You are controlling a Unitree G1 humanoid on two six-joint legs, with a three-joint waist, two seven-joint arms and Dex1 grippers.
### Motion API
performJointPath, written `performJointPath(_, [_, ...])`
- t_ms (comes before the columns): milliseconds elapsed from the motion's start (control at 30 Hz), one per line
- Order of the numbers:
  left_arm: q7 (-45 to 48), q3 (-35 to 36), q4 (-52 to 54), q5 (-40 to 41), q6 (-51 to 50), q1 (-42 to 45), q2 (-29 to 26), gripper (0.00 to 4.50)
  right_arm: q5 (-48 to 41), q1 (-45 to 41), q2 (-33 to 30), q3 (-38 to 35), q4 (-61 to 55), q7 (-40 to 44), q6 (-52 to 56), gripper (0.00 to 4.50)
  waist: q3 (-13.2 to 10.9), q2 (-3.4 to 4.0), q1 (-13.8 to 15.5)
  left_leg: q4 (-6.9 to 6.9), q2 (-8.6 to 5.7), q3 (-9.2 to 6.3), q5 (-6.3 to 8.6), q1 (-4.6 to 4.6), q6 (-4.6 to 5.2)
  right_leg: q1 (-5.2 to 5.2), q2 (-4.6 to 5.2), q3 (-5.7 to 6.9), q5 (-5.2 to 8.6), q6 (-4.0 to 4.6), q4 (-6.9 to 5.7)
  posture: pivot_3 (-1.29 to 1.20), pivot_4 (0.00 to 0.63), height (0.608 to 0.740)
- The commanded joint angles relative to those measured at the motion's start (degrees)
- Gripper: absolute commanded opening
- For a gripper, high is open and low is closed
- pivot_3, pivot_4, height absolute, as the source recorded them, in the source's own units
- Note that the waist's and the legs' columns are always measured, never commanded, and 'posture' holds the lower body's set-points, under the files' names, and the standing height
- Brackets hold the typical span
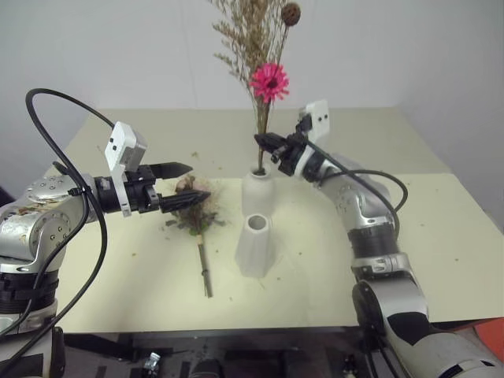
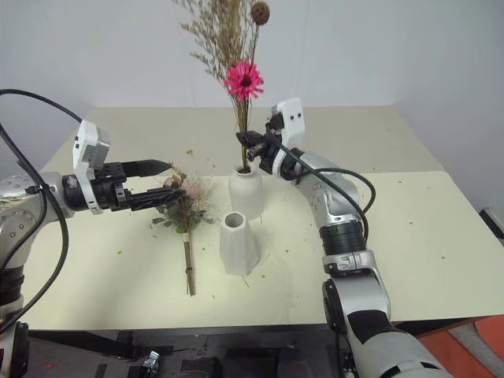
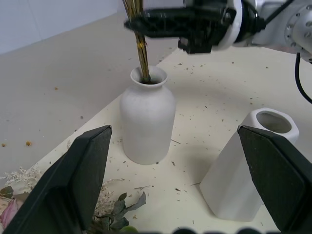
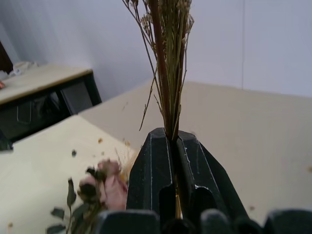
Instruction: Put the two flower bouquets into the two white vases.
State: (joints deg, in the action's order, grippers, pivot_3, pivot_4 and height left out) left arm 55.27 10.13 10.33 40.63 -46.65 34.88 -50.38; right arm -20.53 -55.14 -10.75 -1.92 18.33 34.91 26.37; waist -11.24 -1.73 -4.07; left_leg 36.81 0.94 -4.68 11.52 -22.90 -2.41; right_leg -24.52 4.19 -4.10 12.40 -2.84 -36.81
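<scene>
dried-grass bouquet [image 1: 264, 59] stems are being pinched in the clenched right gripper [image 1: 266, 145] just above the rounded vase [image 1: 257, 191], their tips already sitting in its neck, so the first placement is looking nearly done but not yet released. beside that rounded vase the rose bouquet [image 1: 193, 206] is lying flat on the table [image 1: 441, 236], with the left gripper [image 1: 189, 183] hovering spread wide and empty over its blooms. the tapered vase [image 1: 255, 246] is waiting empty just in front of the rounded vase, crowding any path between them.

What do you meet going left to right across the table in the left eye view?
Left gripper, open → rose bouquet lying on the table → tapered white vase → right gripper, shut on the stems of the dried grass bouquet. The rounded vase overlaps the tapered one, so it is left out.
</scene>
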Motion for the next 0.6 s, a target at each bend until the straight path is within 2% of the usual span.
performJointPath(33, [0.1,1.8,1.8,0.6,0.2,-0.1,-1.2,4.50,1.1,0.2,-0.3,0.8,-3.9,0.1,-3.1,0.03,0.0,0.00,-0.1,0.00,0.00,0.00,0.00,0.00,0.00,0.00,0.00,0.00,0.00,0.00,0.00,0.00,0.150,0.740])
performJointPath(167, [0.1,1.8,2.0,0.6,0.0,-0.1,-1.3,4.50,1.8,1.0,0.4,1.1,-3.8,-0.9,-3.9,0.03,0.0,0.00,-0.1,0.00,0.01,0.00,0.00,0.04,0.00,0.00,-0.02,-0.01,0.02,-0.03,-0.02,0.00,0.150,0.740])
performJointPath(433, [0.1,1.6,1.8,0.6,-0.1,0.2,-1.5,4.50,1.8,3.3,0.2,1.1,-6.7,-0.9,-3.8,2.60,0.0,0.00,0.0,0.00,0.00,0.00,0.00,0.01,0.00,0.00,0.00,-0.01,0.01,-0.01,0.01,0.00,0.150,0.740])
performJointPath(600, [-0.4,1.6,2.1,0.5,-0.4,-0.2,-1.7,4.50,0.8,7.4,-3.6,0.8,-13.8,1.9,-1.9,4.35,0.0,0.00,0.1,0.00,0.00,0.00,0.00,0.01,0.00,0.01,0.00,-0.01,0.03,-0.05,0.01,0.00,0.150,0.740])
